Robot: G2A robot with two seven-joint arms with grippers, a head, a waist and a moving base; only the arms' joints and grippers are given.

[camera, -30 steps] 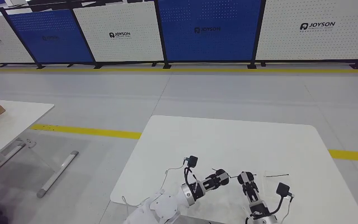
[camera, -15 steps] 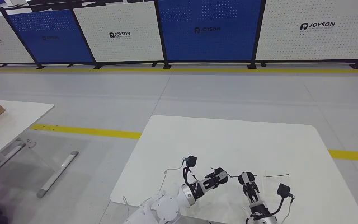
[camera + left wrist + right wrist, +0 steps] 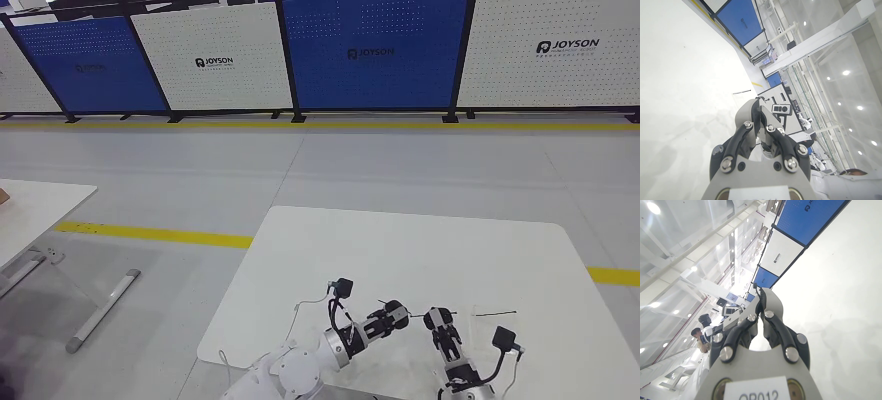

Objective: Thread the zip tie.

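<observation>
A thin black zip tie (image 3: 495, 314) is held near its head by my right gripper (image 3: 435, 318), which is shut on it. Another tie lies off to the right on the white table (image 3: 400, 250). In the right wrist view the tie's small square head (image 3: 755, 285) pokes out past the closed tips of the right gripper (image 3: 761, 292). My left gripper (image 3: 398, 315) sits a short way to the left, pointing at the right one. In its own view the left gripper (image 3: 759, 103) is shut, and I cannot see anything held in it. The other tie shows beyond it.
Both arms sit near the table's front edge, and the far side of the top is bare white. Beyond the table lie grey floor, a yellow line (image 3: 150, 234) and blue and white panels (image 3: 375, 55). Another white table corner (image 3: 30, 205) stands at the far left.
Both grippers have shifted only very slightly. The gap between them and the tie's position look the same.
</observation>
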